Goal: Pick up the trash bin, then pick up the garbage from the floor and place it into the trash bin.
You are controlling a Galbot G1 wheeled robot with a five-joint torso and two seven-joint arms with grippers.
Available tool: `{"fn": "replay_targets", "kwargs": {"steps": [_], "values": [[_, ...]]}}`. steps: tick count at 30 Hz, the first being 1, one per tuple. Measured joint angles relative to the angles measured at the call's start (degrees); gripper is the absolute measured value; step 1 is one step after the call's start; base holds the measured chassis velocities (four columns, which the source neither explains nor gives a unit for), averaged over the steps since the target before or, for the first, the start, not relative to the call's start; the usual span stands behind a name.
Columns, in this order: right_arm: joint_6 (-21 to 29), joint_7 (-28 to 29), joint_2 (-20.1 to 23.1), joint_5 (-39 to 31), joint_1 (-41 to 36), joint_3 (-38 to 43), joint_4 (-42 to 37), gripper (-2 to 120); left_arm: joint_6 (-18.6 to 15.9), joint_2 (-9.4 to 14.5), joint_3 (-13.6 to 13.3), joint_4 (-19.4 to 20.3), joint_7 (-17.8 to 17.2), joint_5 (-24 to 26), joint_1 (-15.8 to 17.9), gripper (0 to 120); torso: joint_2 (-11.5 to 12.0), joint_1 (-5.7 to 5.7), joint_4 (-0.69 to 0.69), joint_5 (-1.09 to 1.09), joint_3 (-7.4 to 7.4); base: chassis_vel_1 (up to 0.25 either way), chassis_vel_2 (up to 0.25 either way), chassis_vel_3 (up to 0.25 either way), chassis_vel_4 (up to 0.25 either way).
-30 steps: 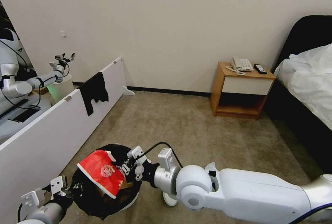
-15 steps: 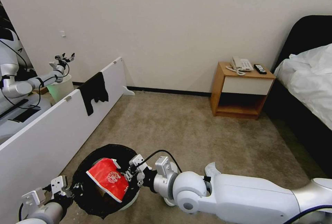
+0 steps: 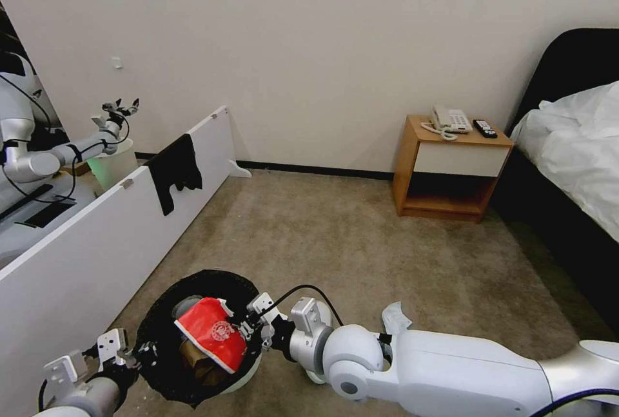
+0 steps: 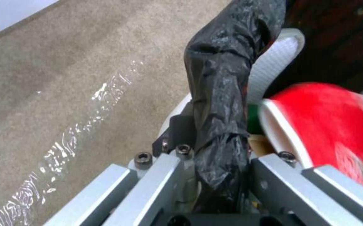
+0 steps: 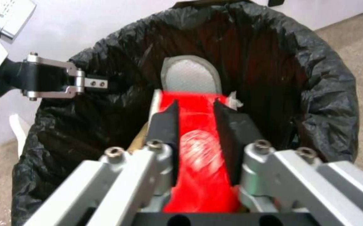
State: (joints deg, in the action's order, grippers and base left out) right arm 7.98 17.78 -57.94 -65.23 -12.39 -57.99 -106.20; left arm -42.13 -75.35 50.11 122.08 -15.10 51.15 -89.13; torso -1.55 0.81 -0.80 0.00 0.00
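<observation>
Over on the left, the left claw [image 3: 132,354] is clamped on the rim of the trash bin [image 3: 161,365], pinching the folded black bag between its fingers [image 4: 177,131] and holding the bin just off the floor [image 3: 361,243]. Moving rightward, the bin's mouth gapes open, and I can make out a white slipper [image 5: 188,75] and something brown like a paper bag [image 3: 193,359] already lying inside. Above them hangs a red packet [image 3: 213,332], tilted with its lower end dipped below the rim. To its right, the right claw [image 3: 255,325] has its dark pads [image 5: 164,125] opening around the packet's near edge, the arm reaching in across the bin from the robot's right. So the bin is picked up, some garbage is already in, and this piece is just now being let go. Farther right, the carpet in front of the nightstand [image 3: 451,165] and beside the bed [image 3: 567,146] shows a white scrap of litter, so something still seems left to gather here, as far as I can judge.
</observation>
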Motion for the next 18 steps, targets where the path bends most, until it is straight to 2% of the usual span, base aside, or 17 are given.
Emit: {"fn": "replay_targets", "kwargs": {"steps": [1, 5, 8, 9, 11, 12, 14, 15, 18], "values": [[-0.04, 0.04, -0.03, 0.1, -0.03, 0.09, 0.01, 32, 0.0, 0.0, 0.0, -0.05, 0.07, -0.05, -0.01, 1, 0.0, 0.0, 0.0, 0.0, 0.0, 0.0, 0.0, 0.0, 0.0], [-0.13, 0.07, -0.03, 0.18, -0.05, 0.45, -0.01, 40, 0.0, -0.05, 0.01, -0.16, 0.16, -0.14, -0.06, 1, 0.0, 0.0, 0.0, 0.0, 0.0, 0.0, 0.0, 0.0, 0.0], [-0.26, 0.07, 0.1, 0.3, 0.05, 1.02, -0.49, 57, 0.0, -0.37, 0.01, -0.3, 0.25, -0.32, -0.07, 1, 0.0, 0.0, 0.0, 0.0, 0.0, 0.0, 0.0, 0.0, 0.0], [-0.26, 0.07, 0.1, 0.3, 0.05, 1.02, -0.49, 57, 0.0, -0.37, 0.01, -0.3, 0.25, -0.32, -0.07, 1, 0.0, 0.0, 0.0, 0.0, 0.0, 0.0, 0.0, 0.0, 0.0], [-0.51, 0.06, 0.31, 0.43, 0.08, 1.47, -1.03, 67, 0.0, -0.3, 0.03, -0.34, 0.26, -0.39, -0.07, 1, 0.0, 0.0, 0.0, 0.0, 0.0, 0.0, 0.0, 0.0, 0.0], [-0.51, 0.06, 0.31, 0.43, 0.08, 1.47, -1.03, 67, 0.0, -0.3, 0.03, -0.34, 0.26, -0.39, -0.07, 1, 0.0, 0.0, 0.0, 0.0, 0.0, 0.0, 0.0, 0.0, 0.0], [-1.11, 0.03, 0.66, 1.14, 0.07, 2.62, -1.82, 77, 0.0, -0.16, 0.18, -0.47, 0.28, -0.4, -0.15, 1, 0.0, 0.0, 0.0, 0.0, 0.0, 0.0, 0.0, 0.0, 0.0], [-1.11, 0.03, 0.66, 1.14, 0.07, 2.62, -1.82, 77, 0.0, -0.16, 0.18, -0.47, 0.28, -0.4, -0.15, 1, 0.0, 0.0, 0.0, 0.0, 0.0, 0.0, 0.0, 0.0, 0.0], [-1.5, -0.09, 1.12, 1.46, 0.02, 6.1, -3.77, 90, 0.0, -0.18, 0.35, -0.62, 0.34, -0.41, -0.18, 1, 0.0, 0.0, 0.0, 0.0, 0.0, 0.0, 0.0, 0.0, 0.0]]}}
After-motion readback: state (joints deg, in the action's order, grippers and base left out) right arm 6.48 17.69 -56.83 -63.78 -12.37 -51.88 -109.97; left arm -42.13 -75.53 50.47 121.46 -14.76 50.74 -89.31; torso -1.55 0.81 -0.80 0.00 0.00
